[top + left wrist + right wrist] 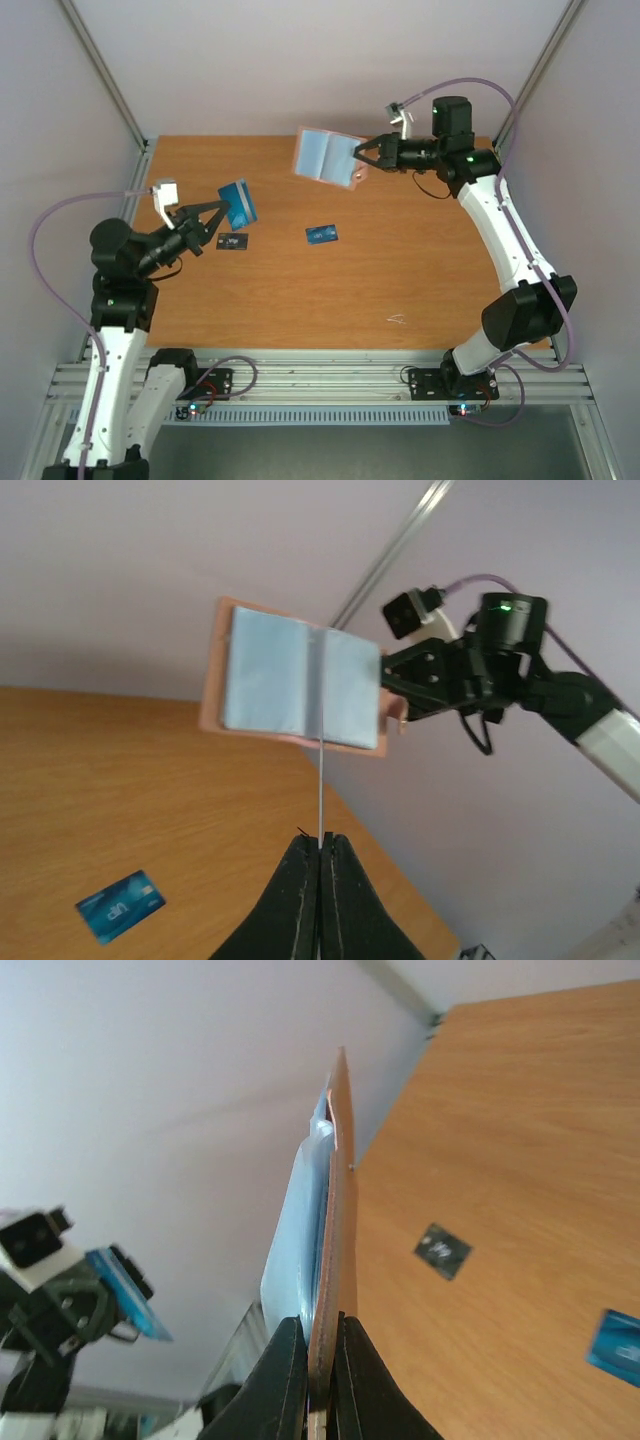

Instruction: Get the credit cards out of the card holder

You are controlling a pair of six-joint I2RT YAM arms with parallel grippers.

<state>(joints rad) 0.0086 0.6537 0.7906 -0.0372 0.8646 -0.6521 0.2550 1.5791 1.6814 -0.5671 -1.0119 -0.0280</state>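
Orange-brown wood tabletop below both sets of jaws. Plain pale lilac walls beyond them and to either side. Aluminium posts in the far corners. Slotted aluminium rails along the table's near edge. Soft, even light.

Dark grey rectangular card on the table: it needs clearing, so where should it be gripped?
Probably its two long edges, from straight above: the dark grey rectangular card lies flat on the wooden table, so only its thin edges offer the jaws purchase.
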